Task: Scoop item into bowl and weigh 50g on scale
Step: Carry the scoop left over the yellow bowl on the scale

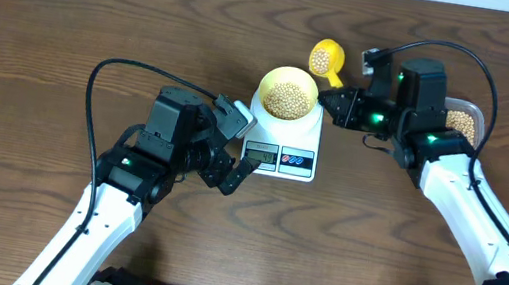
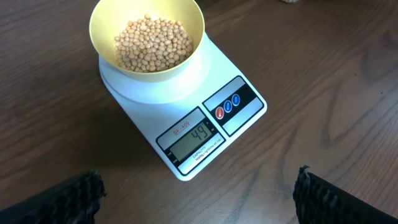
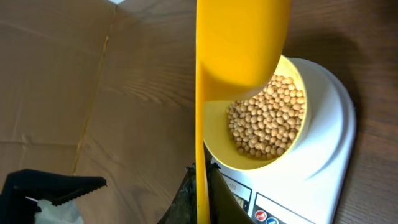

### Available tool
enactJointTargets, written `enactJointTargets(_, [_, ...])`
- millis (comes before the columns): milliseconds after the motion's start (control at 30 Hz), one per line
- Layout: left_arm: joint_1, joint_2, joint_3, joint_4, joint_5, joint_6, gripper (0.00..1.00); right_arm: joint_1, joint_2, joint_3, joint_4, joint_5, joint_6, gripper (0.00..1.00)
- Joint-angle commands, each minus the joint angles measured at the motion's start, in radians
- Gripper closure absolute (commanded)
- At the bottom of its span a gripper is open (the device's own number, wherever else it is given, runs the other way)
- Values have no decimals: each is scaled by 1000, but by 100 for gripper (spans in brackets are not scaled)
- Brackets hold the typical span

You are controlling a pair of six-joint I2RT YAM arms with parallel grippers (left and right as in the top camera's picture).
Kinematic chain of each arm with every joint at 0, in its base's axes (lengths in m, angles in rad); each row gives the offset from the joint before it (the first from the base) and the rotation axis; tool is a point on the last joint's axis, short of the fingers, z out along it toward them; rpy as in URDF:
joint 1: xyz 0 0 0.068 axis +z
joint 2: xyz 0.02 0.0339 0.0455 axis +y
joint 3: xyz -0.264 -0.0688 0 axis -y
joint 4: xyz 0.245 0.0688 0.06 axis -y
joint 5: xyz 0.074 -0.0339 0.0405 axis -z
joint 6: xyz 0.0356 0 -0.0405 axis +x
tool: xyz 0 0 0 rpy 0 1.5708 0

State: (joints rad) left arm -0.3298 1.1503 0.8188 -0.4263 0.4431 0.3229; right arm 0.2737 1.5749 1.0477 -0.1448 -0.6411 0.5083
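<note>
Left gripper point(image 1: 239, 145) held wide open, empty, over table point(image 1: 49, 31), just near-left of scale point(image 2: 143, 115). Display on scale's near face read as 49. Bowl point(image 2: 106, 18) set on scale's far platform, heap of beans point(image 2: 152, 43) seen inside. Right gripper point(image 1: 341, 93) clamped on handle of yellow scoop point(image 1: 328, 59), just right of bowl. Scoop held by bowl's far-right rim, beans carried in it. Clear tub point(image 1: 484, 116) with more beans partly hidden behind right arm, far right.
</note>
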Motion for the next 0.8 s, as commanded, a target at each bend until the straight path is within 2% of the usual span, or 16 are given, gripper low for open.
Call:
enactJointTargets(0, [3,6,-11,-3,10,20,0,24,-10,3,3,10,-80,99])
enactJointTargets(367, [3,6,-11,-3,10,21,0,75,-9,3,3,15,-291,99])
enactJointTargets(767, [3,6,-11,-3,10,20,0,75,-9,3,-4,60,-373,99])
